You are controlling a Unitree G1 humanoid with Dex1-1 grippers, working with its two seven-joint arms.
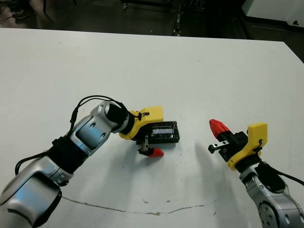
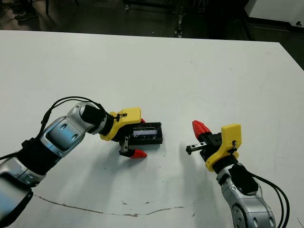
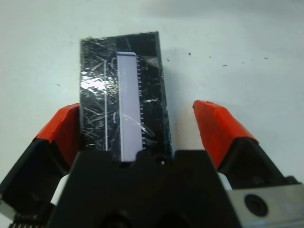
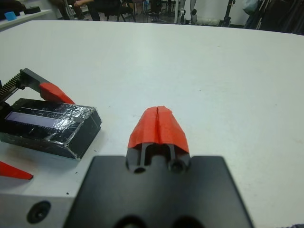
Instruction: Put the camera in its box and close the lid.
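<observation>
Lid between left gripper's spread fingers; table.

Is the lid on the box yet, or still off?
On. The crinkly black lid with its pale purple strip covers the box fully; no white tray interior shows. The left gripper straddles it with fingers apart. The camera is not visible.

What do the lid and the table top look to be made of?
The lid: black, seemingly wrapped in a glossy film or foil, judging by crinkles and silvery glints; its pale purple strip looks smooth. The table: hard, matt white, maybe laminate, with specks and a thin dark line near the front edge.
</observation>
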